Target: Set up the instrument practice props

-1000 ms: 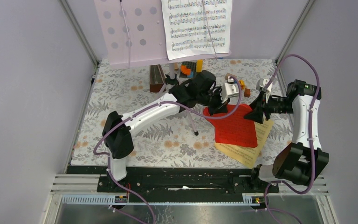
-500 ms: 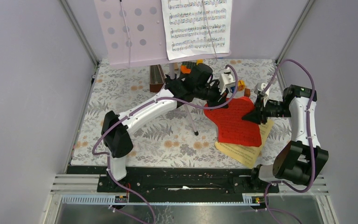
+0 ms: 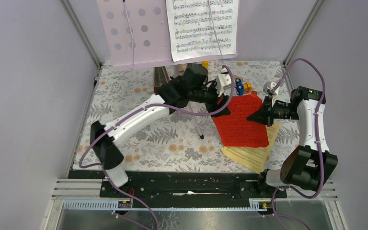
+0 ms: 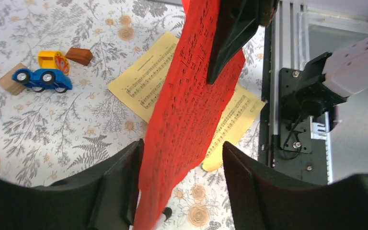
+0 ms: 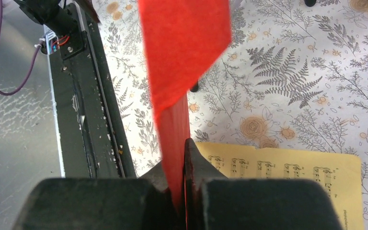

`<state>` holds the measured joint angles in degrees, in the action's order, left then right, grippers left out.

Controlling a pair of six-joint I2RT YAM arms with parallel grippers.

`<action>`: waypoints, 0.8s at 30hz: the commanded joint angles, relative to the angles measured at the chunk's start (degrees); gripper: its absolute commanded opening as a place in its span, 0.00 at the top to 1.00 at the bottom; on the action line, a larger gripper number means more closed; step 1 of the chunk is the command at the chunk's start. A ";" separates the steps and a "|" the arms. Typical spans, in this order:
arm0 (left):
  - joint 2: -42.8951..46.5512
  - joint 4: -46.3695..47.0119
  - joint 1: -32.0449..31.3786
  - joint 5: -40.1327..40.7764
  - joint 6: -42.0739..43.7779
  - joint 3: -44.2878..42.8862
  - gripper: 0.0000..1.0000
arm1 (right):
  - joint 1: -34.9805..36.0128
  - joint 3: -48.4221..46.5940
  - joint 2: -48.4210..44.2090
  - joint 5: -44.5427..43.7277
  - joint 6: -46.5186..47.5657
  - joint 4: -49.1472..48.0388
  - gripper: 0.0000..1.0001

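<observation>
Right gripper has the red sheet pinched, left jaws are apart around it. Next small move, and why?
Probably back the left gripper off the red sheet. Its jaws stand apart with the sheet between them, while the right gripper is shut on the sheet's edge. Clearing the left should let the right carry it toward the pink stand panel.

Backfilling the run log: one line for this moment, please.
left gripper: open, astride red sheet | right gripper: shut on red sheet | yellow sheet: flat on table | white sheet: on pink panel
</observation>
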<state>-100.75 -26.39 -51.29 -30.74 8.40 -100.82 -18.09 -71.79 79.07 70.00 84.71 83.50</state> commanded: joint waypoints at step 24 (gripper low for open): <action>24.61 -10.43 0.14 17.16 5.01 0.18 0.01 | 17.16 -7.12 -14.30 -2.09 -46.67 -20.88 1.00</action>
<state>-77.47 -32.86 -51.27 -15.97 12.97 -93.76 -6.59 -75.88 67.88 70.30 54.85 75.55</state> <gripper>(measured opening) 0.988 0.014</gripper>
